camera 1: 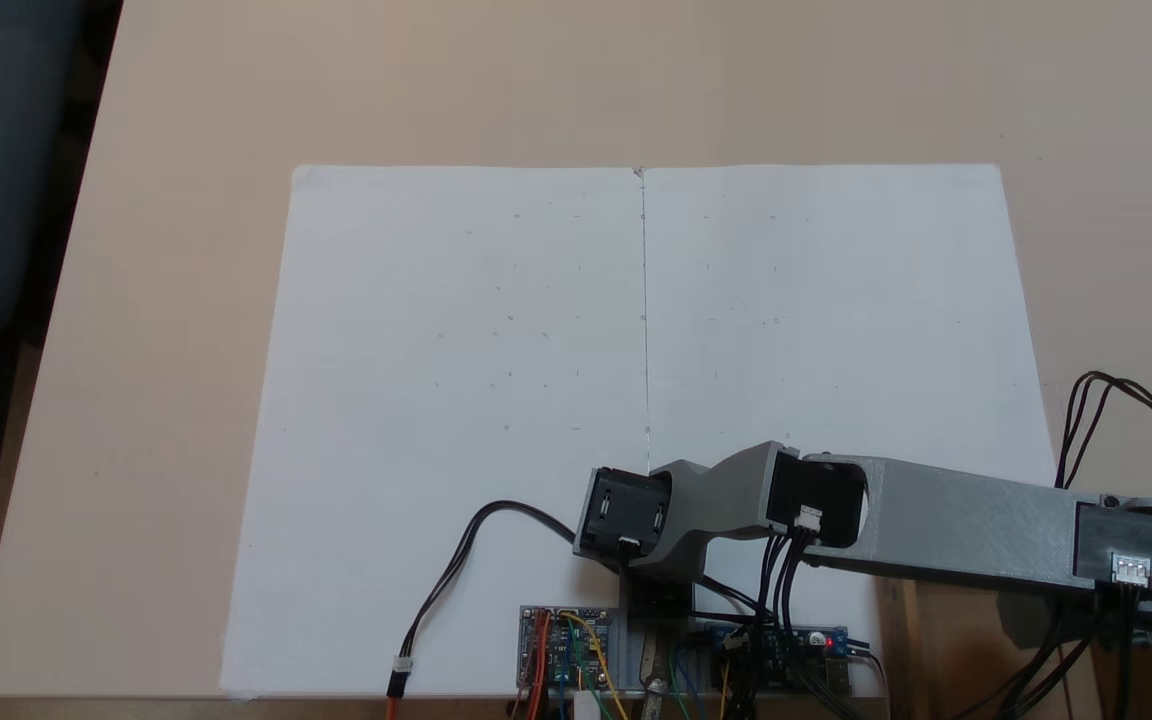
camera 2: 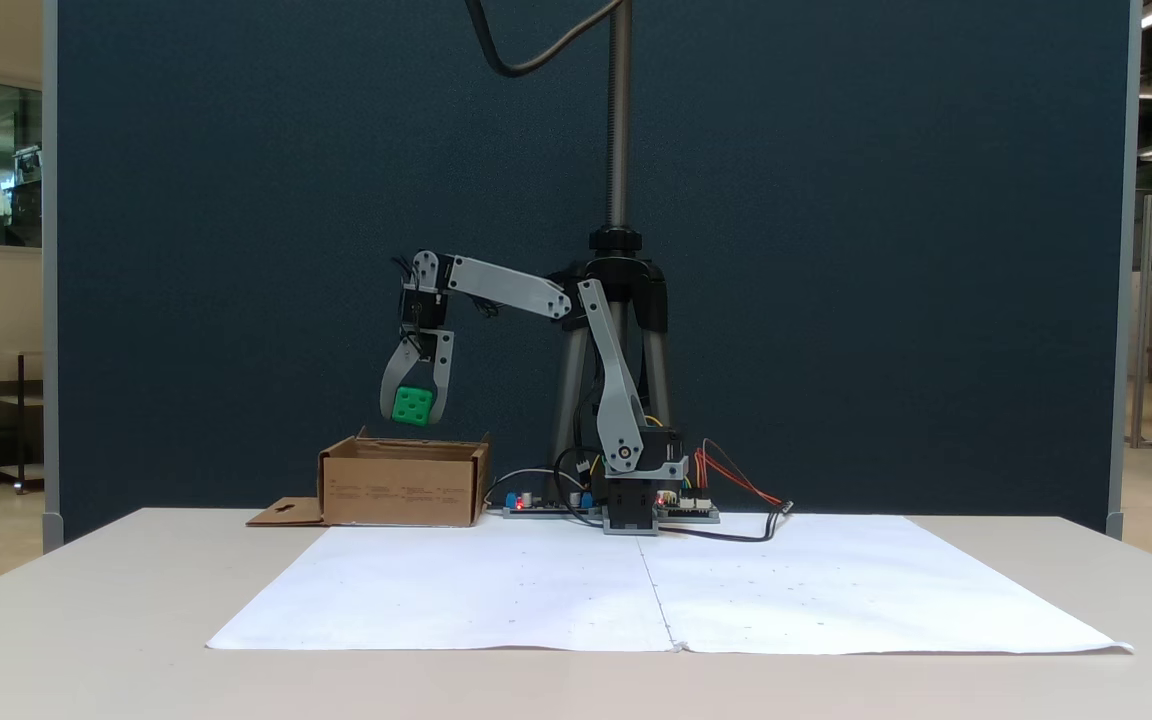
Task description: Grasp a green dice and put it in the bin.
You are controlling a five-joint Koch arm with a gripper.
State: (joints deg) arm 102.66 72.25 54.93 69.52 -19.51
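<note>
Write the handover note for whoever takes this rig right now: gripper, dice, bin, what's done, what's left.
Gripper: shut on the green dice, pointing down, in the air.
Dice: held between the jaws, above the bin and clear of its rim.
Bin: open cardboard box on the table, left of the arm's base in this front fixed view, its flap lying flat on its left.
Done: pick-up and carry.
Left: open the jaws, perhaps after lowering a little, so the dice drops in; then pull the arm back.
</note>
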